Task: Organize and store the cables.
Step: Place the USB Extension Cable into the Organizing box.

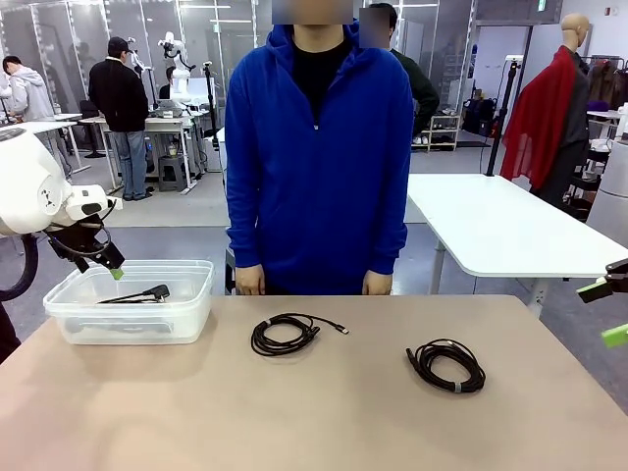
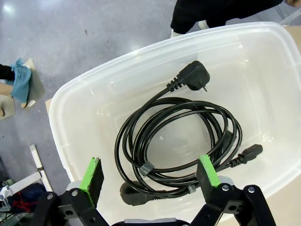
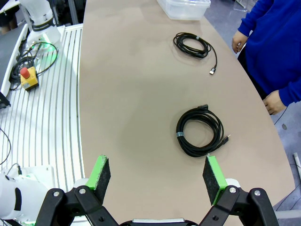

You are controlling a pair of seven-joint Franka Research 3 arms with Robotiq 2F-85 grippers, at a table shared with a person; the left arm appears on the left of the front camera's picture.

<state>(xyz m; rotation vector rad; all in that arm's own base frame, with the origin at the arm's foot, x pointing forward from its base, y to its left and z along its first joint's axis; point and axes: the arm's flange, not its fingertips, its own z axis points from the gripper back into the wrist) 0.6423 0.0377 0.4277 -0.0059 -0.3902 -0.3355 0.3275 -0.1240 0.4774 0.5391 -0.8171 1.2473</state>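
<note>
Two coiled black cables lie on the tan table: one [image 1: 287,334] [image 3: 194,45] near the middle, in front of the person, and one [image 1: 447,365] [image 3: 199,130] to the right. A thicker coiled cable [image 2: 178,141] [image 1: 135,293] with a black plug rests inside the clear plastic bin [image 1: 69,304] [image 2: 75,94] at the table's left. My left gripper [image 1: 110,269] [image 2: 150,174] hangs open just above the left part of the bin, nothing between its green pads. My right gripper [image 1: 606,312] [image 3: 157,174] stands open at the table's right edge, well above and short of the right coil.
A person in a blue hoodie [image 1: 319,167] stands at the far edge, hands [image 1: 250,281] resting by the table [image 1: 314,422]. A white table [image 1: 510,231] stands behind on the right. Beside the tabletop runs a slotted rail surface with a red stop button [image 3: 27,77].
</note>
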